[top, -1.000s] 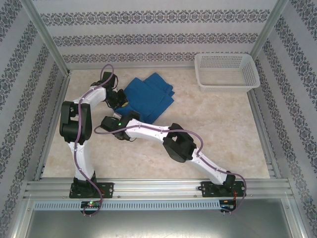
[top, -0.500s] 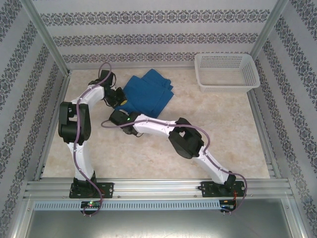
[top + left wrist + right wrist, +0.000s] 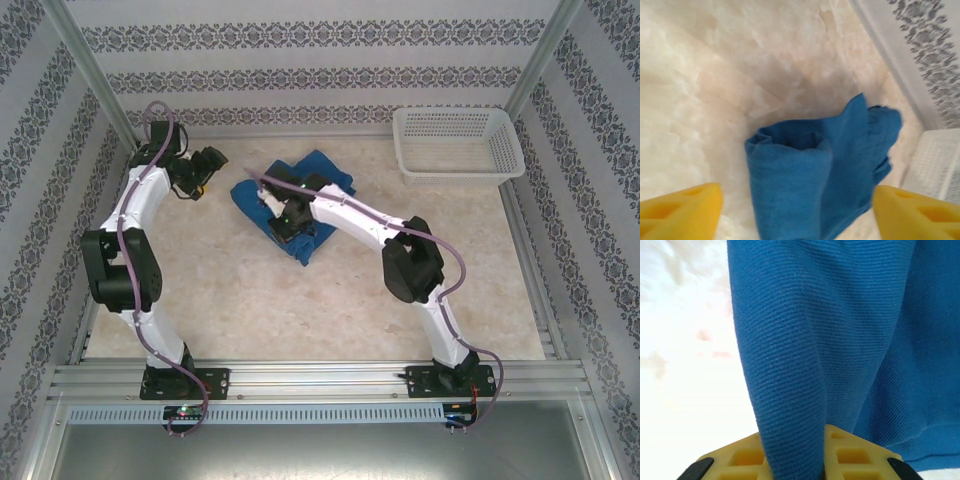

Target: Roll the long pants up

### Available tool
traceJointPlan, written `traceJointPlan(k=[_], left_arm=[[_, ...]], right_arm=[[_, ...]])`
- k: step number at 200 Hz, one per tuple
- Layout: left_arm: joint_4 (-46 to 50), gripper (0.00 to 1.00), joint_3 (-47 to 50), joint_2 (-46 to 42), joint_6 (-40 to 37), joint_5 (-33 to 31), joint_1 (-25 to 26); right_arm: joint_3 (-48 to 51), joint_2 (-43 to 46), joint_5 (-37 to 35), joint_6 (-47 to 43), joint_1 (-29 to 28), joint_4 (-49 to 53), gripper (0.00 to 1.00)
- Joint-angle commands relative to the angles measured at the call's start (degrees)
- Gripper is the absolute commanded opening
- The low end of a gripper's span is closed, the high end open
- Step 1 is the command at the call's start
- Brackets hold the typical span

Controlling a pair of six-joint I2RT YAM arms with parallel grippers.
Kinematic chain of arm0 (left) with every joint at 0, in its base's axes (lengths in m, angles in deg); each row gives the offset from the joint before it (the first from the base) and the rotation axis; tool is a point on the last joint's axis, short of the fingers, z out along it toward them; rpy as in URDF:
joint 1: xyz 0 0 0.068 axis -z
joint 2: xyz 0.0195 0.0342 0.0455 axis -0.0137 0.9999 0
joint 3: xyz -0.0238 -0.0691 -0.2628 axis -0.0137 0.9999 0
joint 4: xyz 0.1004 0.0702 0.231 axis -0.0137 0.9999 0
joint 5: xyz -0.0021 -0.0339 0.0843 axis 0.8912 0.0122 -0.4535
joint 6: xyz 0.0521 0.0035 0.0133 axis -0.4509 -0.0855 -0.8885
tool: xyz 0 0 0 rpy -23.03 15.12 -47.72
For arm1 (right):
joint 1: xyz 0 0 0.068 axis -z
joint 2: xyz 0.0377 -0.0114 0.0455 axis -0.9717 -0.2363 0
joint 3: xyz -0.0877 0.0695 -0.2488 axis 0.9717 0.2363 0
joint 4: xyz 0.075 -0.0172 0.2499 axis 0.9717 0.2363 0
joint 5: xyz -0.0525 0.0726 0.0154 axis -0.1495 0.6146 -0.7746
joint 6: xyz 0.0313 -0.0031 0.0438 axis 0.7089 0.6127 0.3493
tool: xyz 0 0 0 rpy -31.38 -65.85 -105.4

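Lying bunched and partly rolled toward the rear of the table (image 3: pixel 400 285), the long pants (image 3: pixel 322 172) are pinched by one fold between the right gripper (image 3: pixel 822 462) fingers; the left gripper (image 3: pixel 797 212) is held spread wide, apart to their left.

table (image 3: pixel 330 290): cream marble-look | walls (image 3: pixel 300 75): floral-striped wallpaper | frame (image 3: pixel 320 378): aluminium rails

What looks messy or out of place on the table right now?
The long pants sit as a lopsided bundle: one part is curled into a roll, while loose folds splay out beside it. The right tool pinches a fold of them; the left tool hangs open, off the cloth. Nothing looks spilled or torn.
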State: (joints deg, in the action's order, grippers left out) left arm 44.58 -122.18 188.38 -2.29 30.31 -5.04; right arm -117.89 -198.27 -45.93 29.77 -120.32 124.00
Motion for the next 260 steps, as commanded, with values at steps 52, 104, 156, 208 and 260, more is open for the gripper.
traceJointPlan(k=[52,104,156,208,260], left_arm=[[-1.31,0.00,4.80,-2.46,1.64,3.70,2.51],[-5.22,0.00,2.52,4.74,3.31,3.40,11.13],[-5.07,0.00,-4.53,13.74,4.59,3.45,14.56],[-5.82,0.00,-4.35,18.44,4.78,2.47,15.19],[-5.03,0.00,-8.21,23.60,4.80,2.13,15.47]], right_arm=[[-0.22,-2.00,40.17,18.03,9.90,-3.10,0.00],[4.34,-5.96,44.74,19.02,13.30,-5.71,0.00],[11.22,-4.76,39.82,15.83,14.60,-5.08,0.00],[17.57,-3.00,36.39,13.42,15.70,-5.77,0.00],[19.66,-1.33,29.51,11.53,15.96,-3.86,0.31]])
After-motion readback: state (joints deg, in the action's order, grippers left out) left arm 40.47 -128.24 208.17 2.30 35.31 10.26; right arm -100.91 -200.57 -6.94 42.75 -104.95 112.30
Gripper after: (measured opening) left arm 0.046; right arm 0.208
